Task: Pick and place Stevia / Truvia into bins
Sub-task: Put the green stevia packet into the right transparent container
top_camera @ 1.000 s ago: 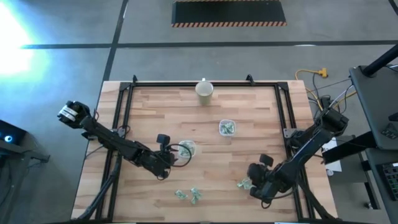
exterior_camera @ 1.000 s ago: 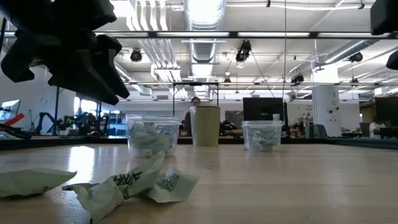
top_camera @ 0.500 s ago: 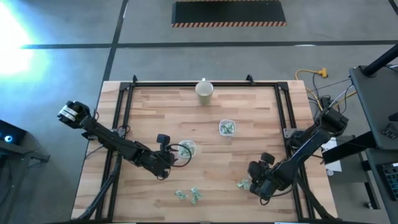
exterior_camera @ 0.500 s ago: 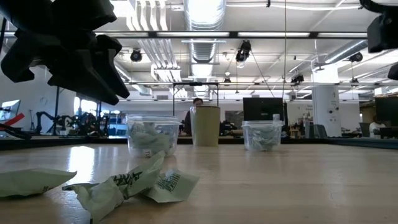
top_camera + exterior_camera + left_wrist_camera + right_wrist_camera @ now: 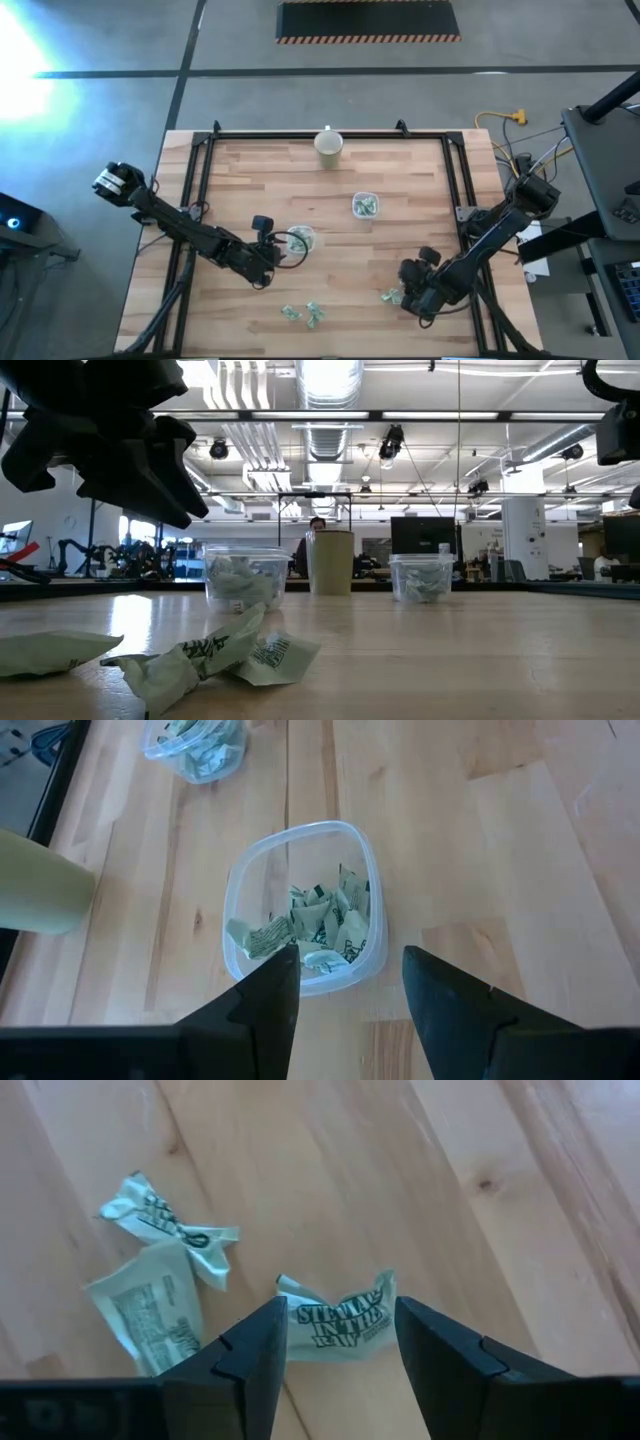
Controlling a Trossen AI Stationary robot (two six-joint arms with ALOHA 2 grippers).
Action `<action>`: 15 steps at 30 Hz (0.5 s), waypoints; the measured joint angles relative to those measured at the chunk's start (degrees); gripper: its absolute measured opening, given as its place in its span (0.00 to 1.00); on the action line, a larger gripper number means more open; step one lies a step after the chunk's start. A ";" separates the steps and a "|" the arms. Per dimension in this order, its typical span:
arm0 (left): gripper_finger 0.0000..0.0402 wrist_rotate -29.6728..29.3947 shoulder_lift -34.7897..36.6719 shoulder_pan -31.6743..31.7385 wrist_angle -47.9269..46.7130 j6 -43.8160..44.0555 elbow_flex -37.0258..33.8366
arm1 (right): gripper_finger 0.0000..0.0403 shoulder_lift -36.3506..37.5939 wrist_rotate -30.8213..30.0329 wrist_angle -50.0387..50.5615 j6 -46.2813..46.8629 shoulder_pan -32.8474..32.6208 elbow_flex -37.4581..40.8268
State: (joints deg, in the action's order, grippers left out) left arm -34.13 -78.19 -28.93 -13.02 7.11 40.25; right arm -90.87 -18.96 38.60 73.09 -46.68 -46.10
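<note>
the right gripper (image 5: pixel 335 1342) is partly open and holds nothing, with a stevia packet (image 5: pixel 338 1318) lying between its fingers (image 5: pixel 250 1355). it should drop straight down and pinch the packet's middle. the left gripper (image 5: pixel 350 988) is open and empty over a bin (image 5: pixel 303 906).

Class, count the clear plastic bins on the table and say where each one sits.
2. One bin sits near the table's middle beside the left gripper; the other bin stands nearer the cream cup.

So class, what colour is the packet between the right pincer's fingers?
Pale green packet with dark lettering, clearest in the right wrist view.
</note>
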 joint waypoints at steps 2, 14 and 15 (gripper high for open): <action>0.40 0.00 0.00 0.00 0.00 0.00 0.00 | 0.44 0.00 0.02 -0.19 0.24 0.00 0.55; 0.40 0.00 0.02 0.00 0.00 0.00 0.00 | 0.24 0.00 0.56 -0.14 -3.42 -0.02 0.89; 0.40 0.00 0.02 0.00 0.00 0.00 0.00 | 0.20 0.00 0.79 -0.14 -4.03 -0.02 0.87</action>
State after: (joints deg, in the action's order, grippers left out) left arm -34.13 -78.17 -28.93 -13.02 7.11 40.25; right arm -90.87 -18.17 38.46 69.06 -46.70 -45.24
